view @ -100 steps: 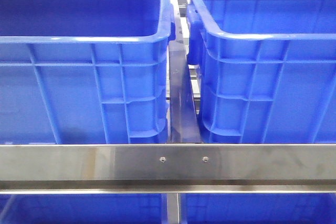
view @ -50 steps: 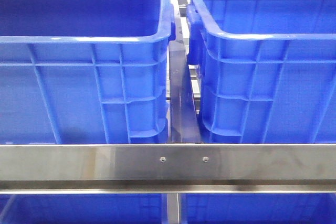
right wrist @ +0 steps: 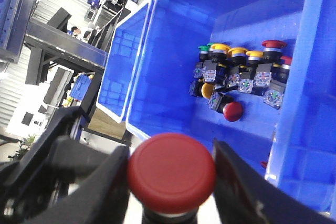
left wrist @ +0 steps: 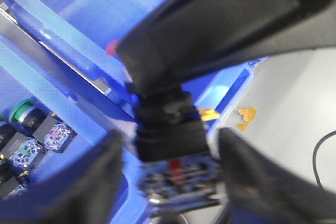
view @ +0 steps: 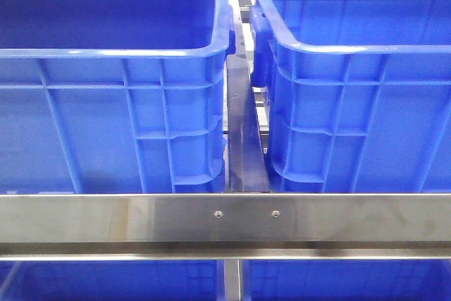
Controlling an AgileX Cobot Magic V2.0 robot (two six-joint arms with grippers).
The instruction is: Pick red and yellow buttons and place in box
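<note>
Red button between right fingers; body hidden.

Only a small black part of an arm shows in the front view, at the top right edge.

Left wrist view: left gripper at bottom centre, two dark blurred fingers at lower left and lower right, closed against the sides of a push-button unit whose black body and blue contact block sit between them. Large black out-of-focus bulk crosses the top of the frame from upper right toward centre; cannot tell what it is.

Right wrist view: right gripper at bottom centre, black fingers at lower left and lower right, clamped on a red button, its round red cap facing the camera between the fingertips.
</note>
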